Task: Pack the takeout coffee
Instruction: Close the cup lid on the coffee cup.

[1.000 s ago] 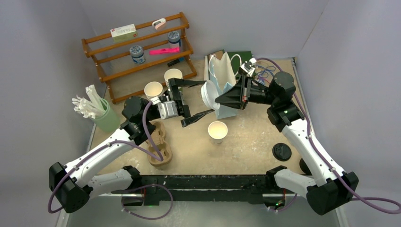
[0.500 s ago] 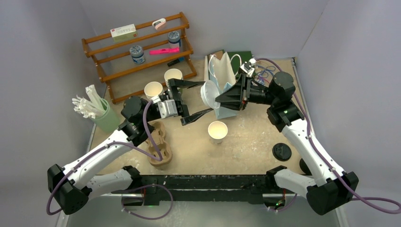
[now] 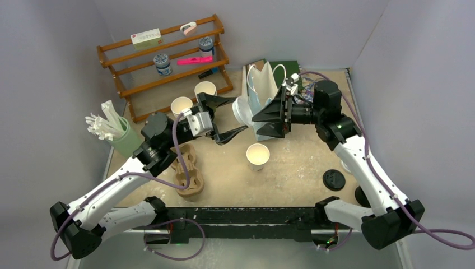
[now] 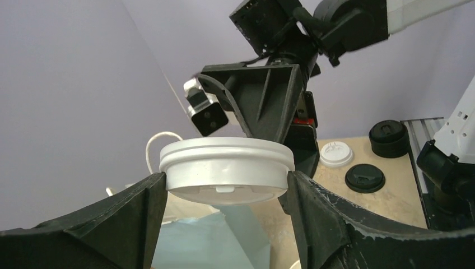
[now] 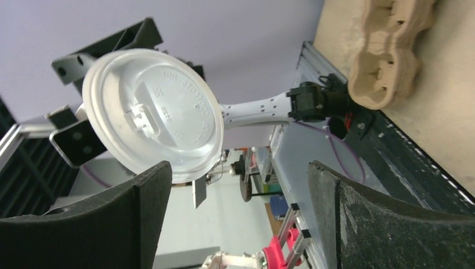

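My left gripper (image 3: 238, 115) (image 4: 226, 185) is shut on a white plastic lid (image 3: 242, 109) (image 4: 227, 162), its rim pressed by both fingers, held above the table in front of the paper bag. Just to the lid's right, my right gripper (image 3: 256, 123) (image 5: 238, 168) stands open, with the lid (image 5: 151, 112) beyond its left finger and nothing between its fingers. An open cream cup (image 3: 257, 154) without a lid stands on the table below them. A stack of black lids stands at the right, near the right arm's base.
A loose black lid (image 3: 334, 179) (image 4: 364, 178) and a white lid (image 4: 335, 154) lie at the right. The pulp carrier (image 3: 187, 171) lies near the left arm. Two lidless cream cups (image 3: 182, 106), a blue-white paper bag (image 3: 266, 101), a wooden shelf (image 3: 162, 61) and a green holder (image 3: 120, 134) stand behind.
The right gripper has opened and let go of the white lid. The left gripper has closed in on the lid's rim and now holds it, slightly farther left.
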